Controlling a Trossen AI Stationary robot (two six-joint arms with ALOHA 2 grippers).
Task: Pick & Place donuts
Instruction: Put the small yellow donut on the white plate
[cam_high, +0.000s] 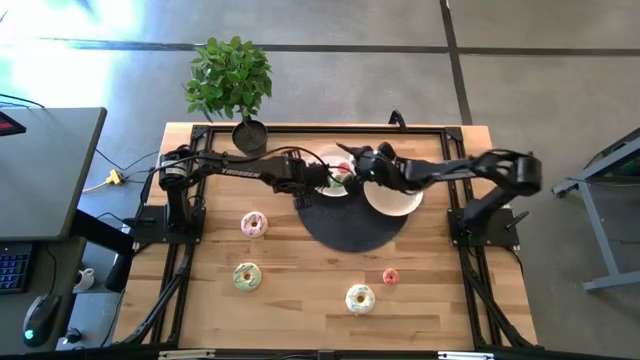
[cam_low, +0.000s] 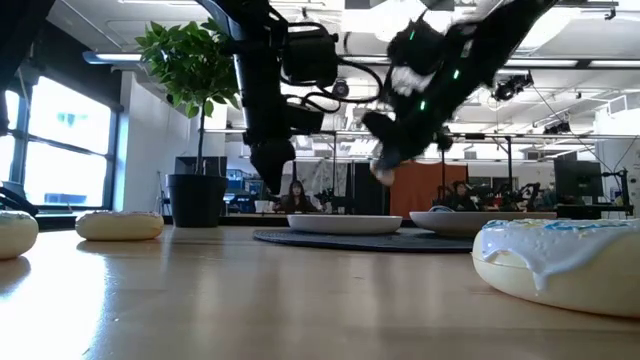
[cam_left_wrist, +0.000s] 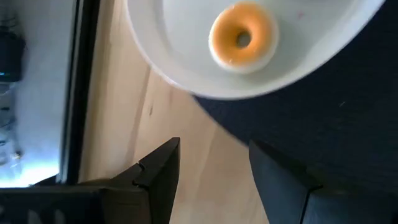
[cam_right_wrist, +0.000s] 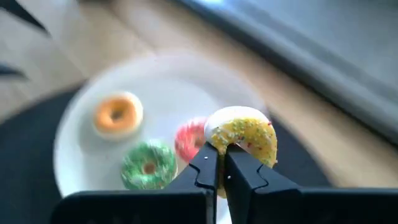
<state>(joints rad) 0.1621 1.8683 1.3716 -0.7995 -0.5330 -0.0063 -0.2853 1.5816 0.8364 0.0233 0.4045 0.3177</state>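
In the right wrist view a white plate (cam_right_wrist: 81, 124) carries an orange donut (cam_right_wrist: 118, 115), a green one (cam_right_wrist: 148, 165) and a pink one (cam_right_wrist: 188, 140). My right gripper (cam_right_wrist: 219, 163) hovers over that plate (cam_high: 335, 165), shut on a yellow sprinkled donut (cam_right_wrist: 249, 134). My left gripper (cam_left_wrist: 211, 165) is open above the table beside the same plate (cam_left_wrist: 180, 68) and touches nothing. Loose on the wood lie a pink donut (cam_high: 254, 224), a green one (cam_high: 246, 276), a white-yellow one (cam_high: 360, 298) and a small red one (cam_high: 390, 276). My right gripper pinches the yellow sprinkled donut by one part of its ring (cam_right_wrist: 222, 144) between the two fingers. The fingers slant down from the table's right side. The donut stands on edge in the hold, lifted clear above the plate (cam_low: 383, 172).
A second white plate (cam_high: 395, 198) sits to the right of the first, both on a dark round mat (cam_high: 355, 228). A potted plant (cam_high: 232, 85) stands at the far edge. The two arms are close together over the plates. A large donut (cam_low: 560, 260) lies near the low camera.
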